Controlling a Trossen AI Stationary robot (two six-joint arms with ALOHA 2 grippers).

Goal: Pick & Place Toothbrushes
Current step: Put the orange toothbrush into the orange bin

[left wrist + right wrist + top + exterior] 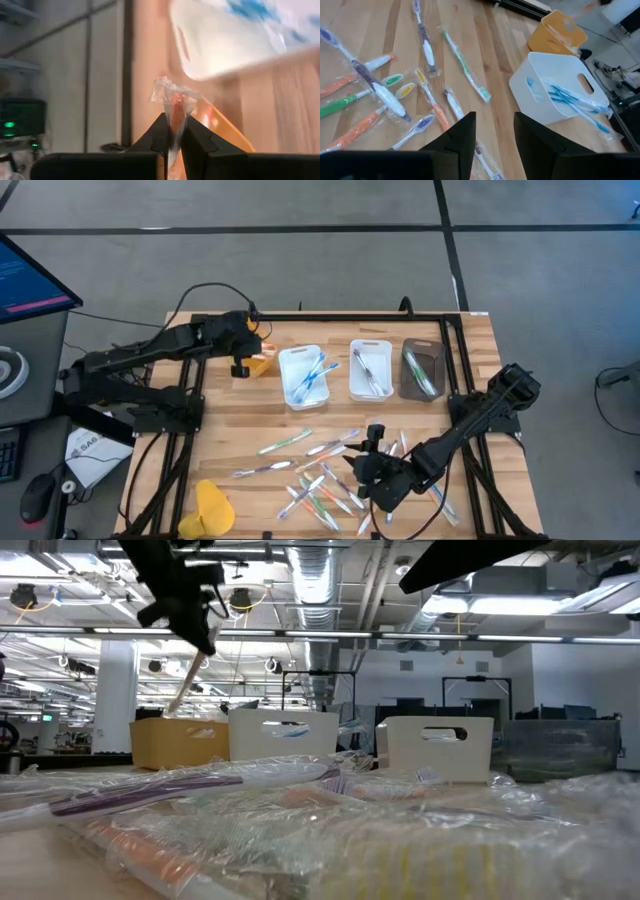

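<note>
My left gripper hangs at the far left, just above the yellow tray, shut on an orange toothbrush in a clear wrapper. Loose wrapped toothbrushes lie flat on the wooden table's near middle. Over them my right gripper stands open, nothing between its fingers. Blue toothbrushes lie in the white tray, grey ones in a second white tray, green ones in the dark tray. My left gripper pinches the wrapped orange toothbrush between its two fingers, slanting down from above. One wrapped end sticks out past the fingertips. In the low view the toothbrush hangs tilted below the fingers toward the yellow tray; whether it touches it I cannot tell.
The trays stand in a row along the far middle of the table. A yellow object lies at the near left corner. Dark frame rails run along the table's left and right sides. A monitor stands beyond the table's left edge.
</note>
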